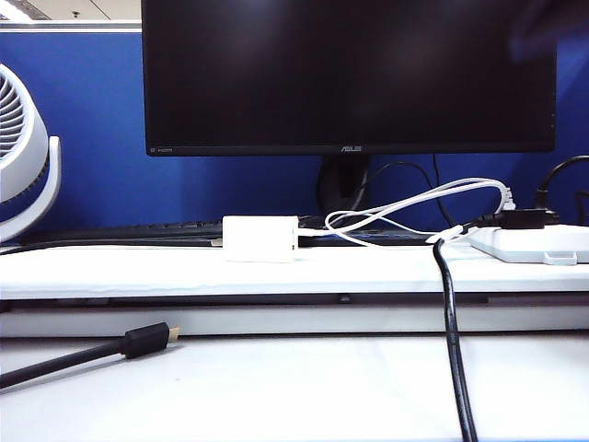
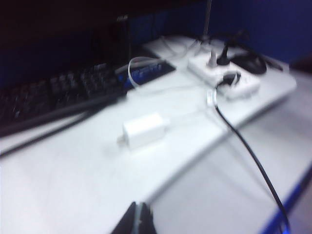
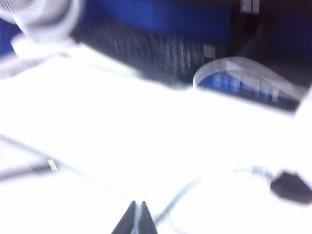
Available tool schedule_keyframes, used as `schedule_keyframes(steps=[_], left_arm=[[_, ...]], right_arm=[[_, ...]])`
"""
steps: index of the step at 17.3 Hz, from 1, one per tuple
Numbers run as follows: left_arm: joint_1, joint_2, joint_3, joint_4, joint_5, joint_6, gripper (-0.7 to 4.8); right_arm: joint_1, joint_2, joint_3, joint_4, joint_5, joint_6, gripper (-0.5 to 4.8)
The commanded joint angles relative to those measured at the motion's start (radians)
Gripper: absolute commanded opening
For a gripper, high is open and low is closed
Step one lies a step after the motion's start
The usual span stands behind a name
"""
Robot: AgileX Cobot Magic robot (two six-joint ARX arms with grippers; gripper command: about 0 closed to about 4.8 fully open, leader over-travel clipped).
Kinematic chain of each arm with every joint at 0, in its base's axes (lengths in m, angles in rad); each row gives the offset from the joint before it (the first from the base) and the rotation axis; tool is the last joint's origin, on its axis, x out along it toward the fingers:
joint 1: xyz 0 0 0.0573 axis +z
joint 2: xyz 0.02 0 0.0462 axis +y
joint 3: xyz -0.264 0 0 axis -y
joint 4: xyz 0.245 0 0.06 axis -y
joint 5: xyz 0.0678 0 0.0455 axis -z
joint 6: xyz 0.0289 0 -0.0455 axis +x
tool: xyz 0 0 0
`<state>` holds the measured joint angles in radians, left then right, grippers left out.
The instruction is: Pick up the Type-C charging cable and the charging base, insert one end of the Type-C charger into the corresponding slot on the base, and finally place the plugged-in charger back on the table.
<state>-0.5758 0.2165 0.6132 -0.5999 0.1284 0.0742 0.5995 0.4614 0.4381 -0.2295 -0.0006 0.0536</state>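
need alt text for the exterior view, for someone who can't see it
A small white charging base sits on the raised ledge of a white table, a thin white Type-C charging cable looping from its right side toward a white power strip. Behind stand a dark monitor and keyboard; a black gold-tipped cable lies lower left. A pincer is visible as a dark blur at the top right.

Sharp and evenly lit from the exterior camera, faint blue cast. Both wrist views smeared with motion blur; tabletop [image 3: 146, 126] blown out to white glare in the right one.
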Motion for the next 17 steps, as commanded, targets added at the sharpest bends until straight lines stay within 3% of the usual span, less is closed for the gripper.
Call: schedule_keyframes(steps=[1, 9, 17], left_arm=[[0.000, 0.016, -0.172, 0.261, 0.003, -0.028, -0.05], [0.000, 0.023, -0.437, 0.375, -0.012, -0.030, -0.05], [0.000, 0.020, -0.528, 0.380, -0.013, -0.030, -0.05]], right_arm=[[0.002, -0.003, -0.066, 0.050, -0.002, 0.005, -0.05], [0.001, -0.005, -0.322, 0.240, 0.005, 0.025, -0.05], [0.002, -0.005, -0.389, 0.240, -0.021, 0.055, -0.05]])
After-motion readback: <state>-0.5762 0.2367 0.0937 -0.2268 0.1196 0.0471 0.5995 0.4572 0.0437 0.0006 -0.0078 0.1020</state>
